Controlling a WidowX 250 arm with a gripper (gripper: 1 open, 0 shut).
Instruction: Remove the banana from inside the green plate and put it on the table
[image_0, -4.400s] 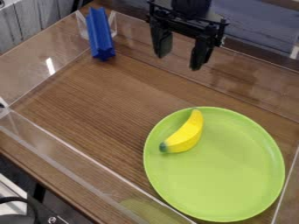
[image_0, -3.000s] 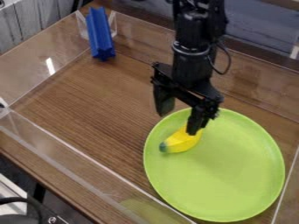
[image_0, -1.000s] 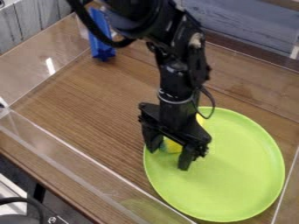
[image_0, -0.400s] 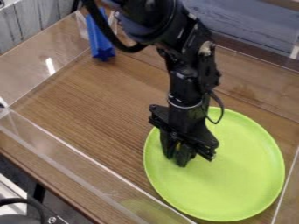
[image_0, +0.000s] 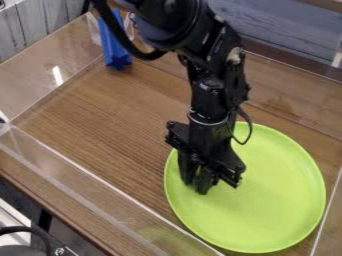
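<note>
Plastic wall (image_0: 80, 195), clear and low, runs along the near edge of the table (image_0: 107, 120), a brown wood-grain top with more clear walls at the left and back. Just behind the near wall, at the right, lies the green plate (image_0: 274, 195), round, flat and bare over most of its face. The gripper (image_0: 207, 180) points straight down onto the plate's left part, its dark fingers drawn close together and their tips at the plate's surface. The banana cannot be seen; the fingers cover the spot on the plate where it lay, so whether they are clenched on it cannot be told. The black arm (image_0: 201, 60) rises from the gripper and leans back to the upper left. Farther off, near the back wall, a blue object (image_0: 115, 40) stands upright, well apart from the plate. Beyond the walls is a grey surface. A second ago the fingers were already drawn in over the banana's spot, with no yellow showing between them; now they are much the same, and the hand keeps its place.
</note>
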